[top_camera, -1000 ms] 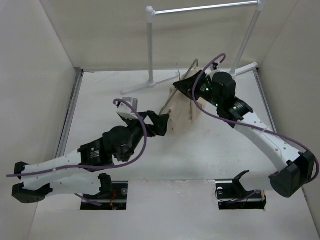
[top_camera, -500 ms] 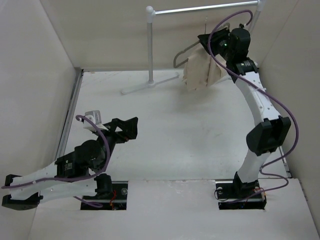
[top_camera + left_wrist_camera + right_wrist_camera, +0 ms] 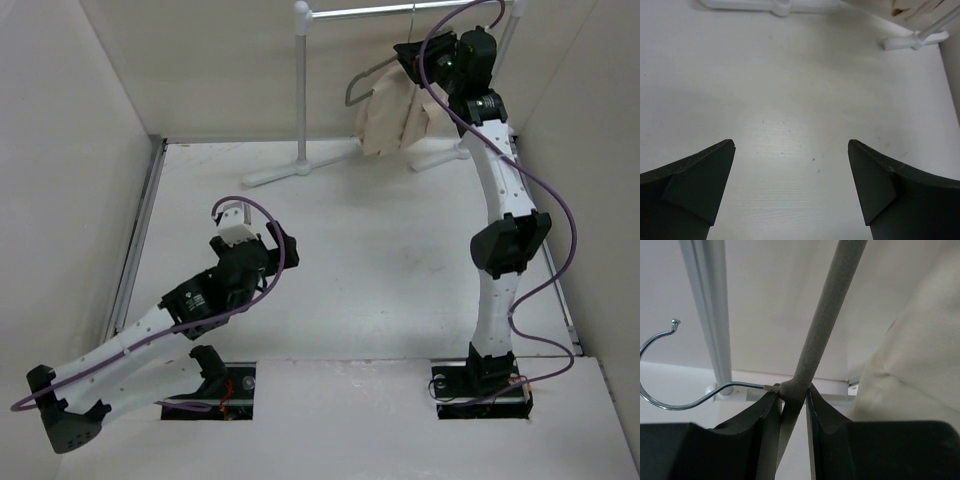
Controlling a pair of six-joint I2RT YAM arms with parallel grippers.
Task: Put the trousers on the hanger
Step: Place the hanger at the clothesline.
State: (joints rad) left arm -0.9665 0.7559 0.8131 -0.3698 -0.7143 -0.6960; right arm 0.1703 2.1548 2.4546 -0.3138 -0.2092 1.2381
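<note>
Up by the rack rail: my right gripper [image 3: 792, 399] is clamped on the hanger [image 3: 826, 315] at its neck, where the wire hook [image 3: 745, 385] joins.
Trousers: the trousers [image 3: 388, 112] drape over the hanger, hanging in the air beside the rack [image 3: 302, 90].
Low over the table [image 3: 790, 90]: my left gripper [image 3: 791, 146] is spread wide, holding nothing.

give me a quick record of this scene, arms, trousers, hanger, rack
left gripper: open, empty, above bare table
right gripper: shut on hanger at its neck, raised high
trousers: draped over hanger, clear of the table
hook: free, not around any bar
garment rack: white, at table's far edge, beside the hanger
</note>
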